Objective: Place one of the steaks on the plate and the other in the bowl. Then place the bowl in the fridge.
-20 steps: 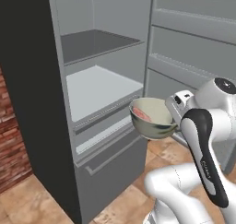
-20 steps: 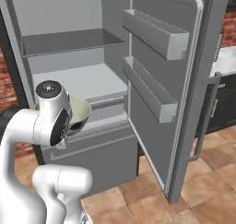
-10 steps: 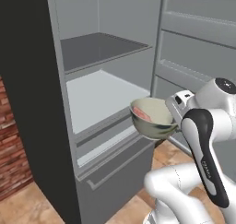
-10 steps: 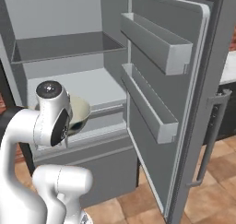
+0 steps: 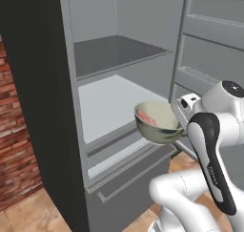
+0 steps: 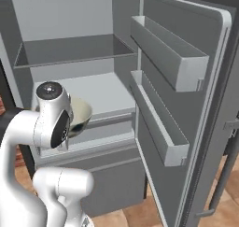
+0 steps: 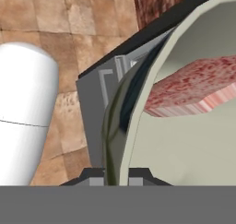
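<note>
1. Left base view: you hold the bowl (image 5: 158, 125) level at the gripper (image 5: 183, 116), out in front of the open fridge (image 5: 109, 102). It hangs above the drawer front and just short of the lower shelf (image 5: 107, 100), which lies ahead and slightly down from the rim — that gap is what your coming move turns on. Count one steak (image 5: 145, 118) inside the bowl.

2. Right base view: the arm hides most of the bowl (image 6: 80, 115), but you can see its cream inside poking out, near the front lip of the lower shelf (image 6: 100, 91). Two shelves, two door bins (image 6: 168, 62) (both bare).

3. Hand view: the jaws are clamped on the bowl (image 7: 133, 126) wall — one fingertip on each side of the rim at the bottom edge. The steak (image 7: 193, 87) lies flat inside, beyond the fingers.
</note>
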